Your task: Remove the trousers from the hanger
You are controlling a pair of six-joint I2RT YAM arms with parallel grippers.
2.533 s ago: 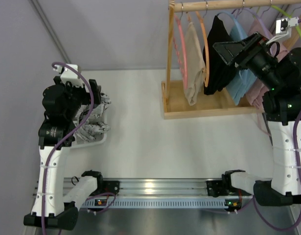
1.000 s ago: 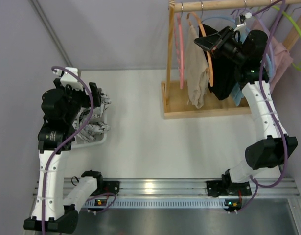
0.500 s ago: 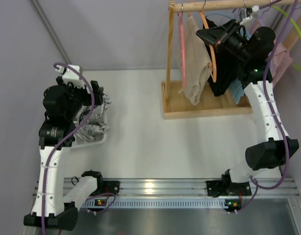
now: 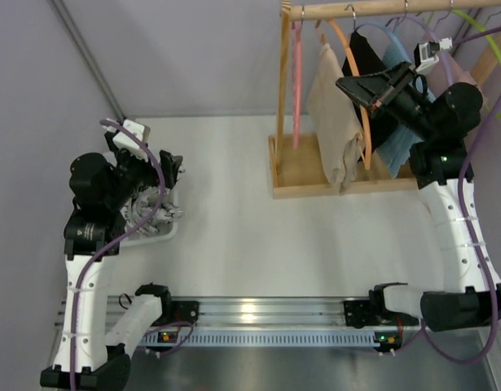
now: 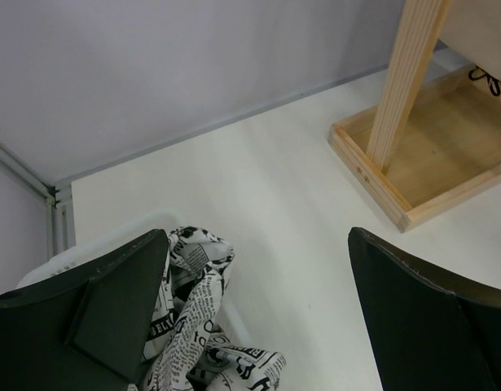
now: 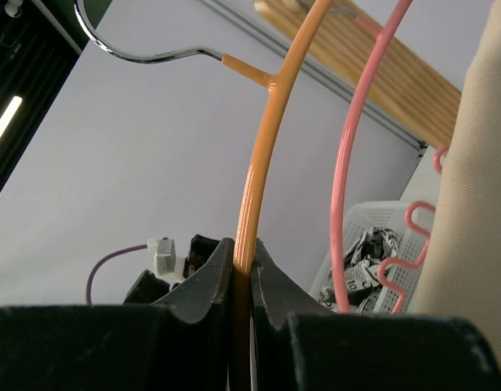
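Hanging limp, the beige trousers (image 4: 336, 122) seem draped over the orange hanger (image 6: 262, 138) on the wooden rack (image 4: 282, 106) — we cannot tell whether its hook rests on the rail. Our right pincer (image 6: 242, 254) is clamped on that hanger's thin wire. We judge the wire could twist in so narrow a pinch, tipping the trousers so they slide down onto the rack's base instead of coming away cleanly. The pink hanger (image 4: 297, 90) sits just beside and could snag. Our left pincer (image 5: 258, 326), spread wide and empty, hovers over the basket (image 5: 71, 252) of newsprint cloth (image 5: 193, 285) on the tabletop (image 4: 234, 220) — well apart, so no help if anything drops.
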